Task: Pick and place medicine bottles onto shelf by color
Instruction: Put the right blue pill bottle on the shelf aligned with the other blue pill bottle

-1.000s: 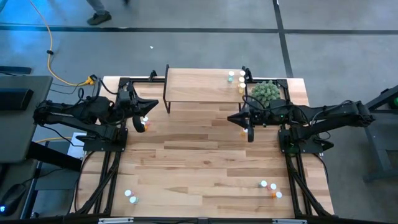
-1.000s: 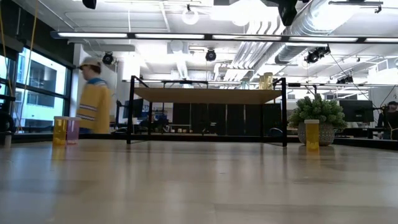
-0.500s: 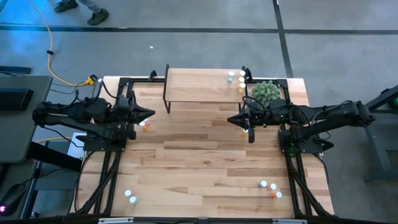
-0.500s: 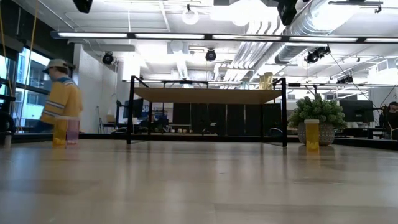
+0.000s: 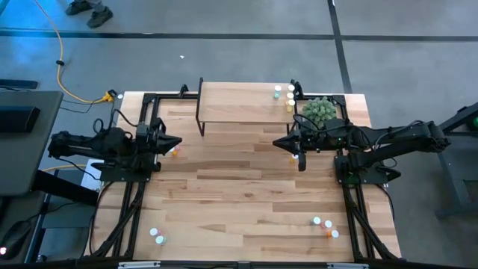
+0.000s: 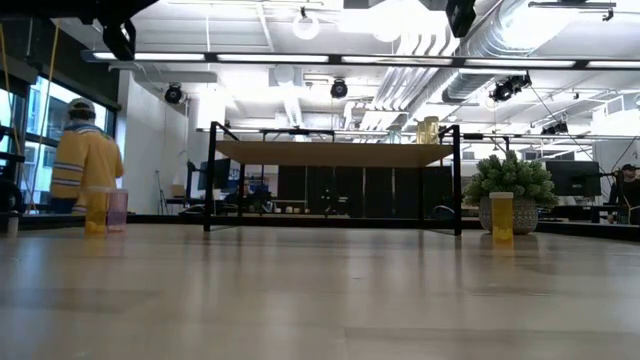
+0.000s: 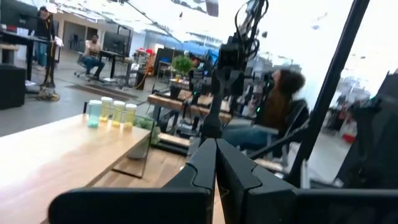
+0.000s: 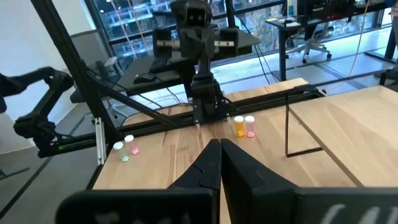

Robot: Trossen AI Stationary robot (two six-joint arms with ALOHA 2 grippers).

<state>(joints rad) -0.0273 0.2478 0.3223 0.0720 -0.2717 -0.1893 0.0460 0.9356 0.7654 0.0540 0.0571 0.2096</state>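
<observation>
A: Where do the bottles stand?
B: Four on the shelf [image 5: 239, 103] at its right end [image 5: 285, 95] — others loose on the table [image 5: 246, 202].
A: And the claws?
B: Left gripper [image 5: 178, 142] and right gripper [image 5: 276, 143] — fingers together, both empty.

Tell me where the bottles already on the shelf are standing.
In the high view, the bottles cluster at the right end of the shelf, just left of the green plant.
</observation>
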